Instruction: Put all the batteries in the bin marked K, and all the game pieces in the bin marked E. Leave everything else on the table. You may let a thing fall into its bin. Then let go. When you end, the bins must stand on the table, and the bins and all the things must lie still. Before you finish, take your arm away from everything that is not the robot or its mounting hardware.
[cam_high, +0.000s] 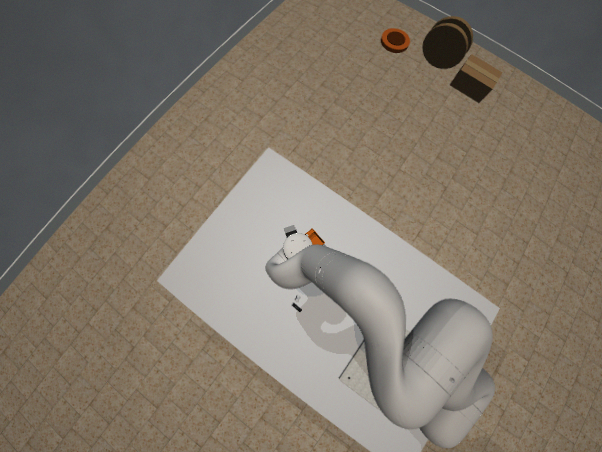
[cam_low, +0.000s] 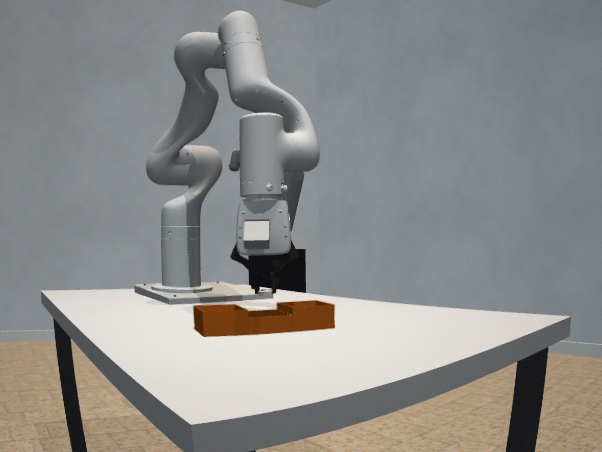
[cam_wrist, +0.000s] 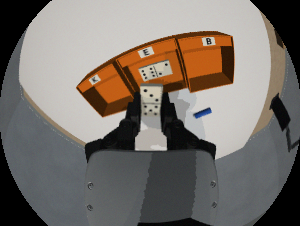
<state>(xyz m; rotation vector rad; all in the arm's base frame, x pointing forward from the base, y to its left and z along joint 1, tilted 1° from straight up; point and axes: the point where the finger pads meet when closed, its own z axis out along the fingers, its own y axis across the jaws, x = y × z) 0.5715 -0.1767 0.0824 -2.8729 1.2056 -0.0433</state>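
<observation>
My gripper (cam_wrist: 150, 100) (cam_low: 265, 288) is shut on a white domino (cam_wrist: 150, 93) with black dots, held upright. It hangs just above the orange row of three bins (cam_wrist: 199, 63) (cam_low: 265, 321) (cam_high: 315, 235), at its near edge by the middle bin. The left bin is marked K (cam_wrist: 94, 79), and the middle one seems marked E (cam_wrist: 145, 51). Another domino (cam_wrist: 154, 71) lies flat in the middle bin. A small blue battery (cam_wrist: 203, 113) lies on the table to the right of my fingers. In the top view the arm hides most of the bins.
A small black and white thing (cam_high: 298, 303) lies on the white table (cam_high: 225, 260) (cam_low: 350, 360) near the arm's shadow. The arm's base plate (cam_low: 200, 292) is behind the bins. A black box (cam_low: 296, 272) stands behind the table.
</observation>
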